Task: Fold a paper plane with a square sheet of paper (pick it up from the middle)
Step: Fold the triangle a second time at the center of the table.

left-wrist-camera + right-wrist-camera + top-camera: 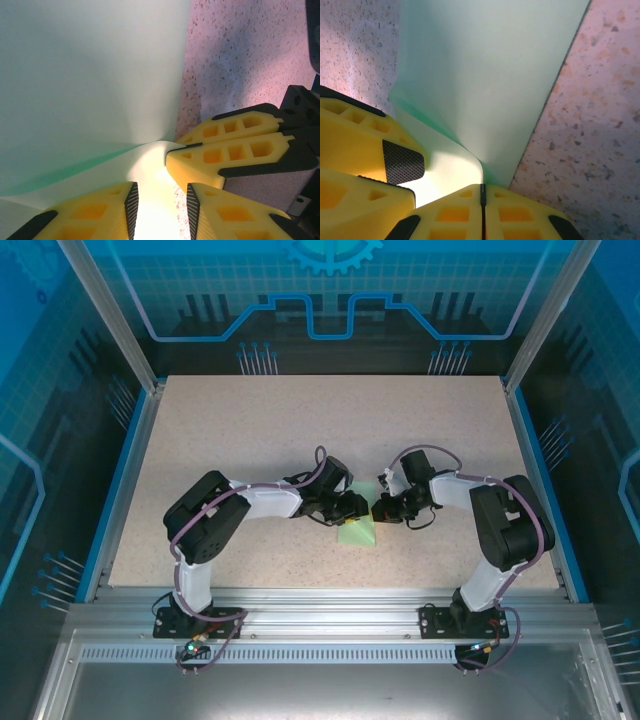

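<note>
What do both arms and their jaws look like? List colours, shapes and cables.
Left arm and right arm match: bulky black joint housings, white link shells, a purplish cable looping along each, and black bases bolted to an aluminium rail. The jaws are yellow moulded wedges with cut-out pockets, black backing and black cross-hatched pads.

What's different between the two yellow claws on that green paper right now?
The left gripper has its fingers apart, with the square sheet of paper showing in the gap; the right gripper has its fingers shut together, seemingly pinching the sheet's raised edge. The left gripper reaches in from the left, the right gripper from the right. Both have yellow fingers and meet at the paper.
</note>
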`<state>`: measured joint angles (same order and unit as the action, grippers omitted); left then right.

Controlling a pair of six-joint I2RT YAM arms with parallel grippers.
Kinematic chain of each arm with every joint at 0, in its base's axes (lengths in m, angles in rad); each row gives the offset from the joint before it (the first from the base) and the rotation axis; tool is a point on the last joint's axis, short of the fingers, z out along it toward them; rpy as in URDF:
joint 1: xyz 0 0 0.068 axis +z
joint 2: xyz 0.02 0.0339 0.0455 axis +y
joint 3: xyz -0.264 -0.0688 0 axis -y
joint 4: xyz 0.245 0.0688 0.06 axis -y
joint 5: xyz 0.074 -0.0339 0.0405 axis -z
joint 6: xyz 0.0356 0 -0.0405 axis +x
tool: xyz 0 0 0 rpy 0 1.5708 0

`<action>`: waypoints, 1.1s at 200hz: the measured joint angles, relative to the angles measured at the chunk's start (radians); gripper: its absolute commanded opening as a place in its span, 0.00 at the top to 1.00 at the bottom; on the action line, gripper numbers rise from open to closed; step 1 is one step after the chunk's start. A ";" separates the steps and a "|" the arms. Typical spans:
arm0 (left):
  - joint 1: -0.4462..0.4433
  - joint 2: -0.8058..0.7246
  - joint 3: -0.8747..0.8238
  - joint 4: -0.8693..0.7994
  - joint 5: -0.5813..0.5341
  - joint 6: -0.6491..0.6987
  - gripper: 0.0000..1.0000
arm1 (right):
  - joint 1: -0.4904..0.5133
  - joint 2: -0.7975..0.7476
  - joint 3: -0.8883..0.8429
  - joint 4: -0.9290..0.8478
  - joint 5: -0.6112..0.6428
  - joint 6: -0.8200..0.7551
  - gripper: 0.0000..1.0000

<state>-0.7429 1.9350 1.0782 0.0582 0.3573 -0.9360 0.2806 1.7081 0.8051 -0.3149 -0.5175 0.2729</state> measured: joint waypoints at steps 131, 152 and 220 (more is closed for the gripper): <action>-0.001 0.028 0.000 0.000 0.000 0.000 0.67 | 0.000 -0.066 -0.003 -0.030 0.033 0.037 0.77; -0.001 0.028 0.000 0.000 0.000 -0.001 0.67 | -0.002 -0.155 -0.008 -0.053 0.055 0.051 0.81; -0.001 0.028 0.000 0.000 0.000 -0.001 0.68 | 0.018 -0.270 -0.129 -0.046 -0.041 0.138 0.91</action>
<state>-0.7437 1.9629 1.0782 0.0586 0.3569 -0.9367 0.2981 1.4384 0.6762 -0.3611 -0.5583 0.4107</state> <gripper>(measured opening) 0.326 0.095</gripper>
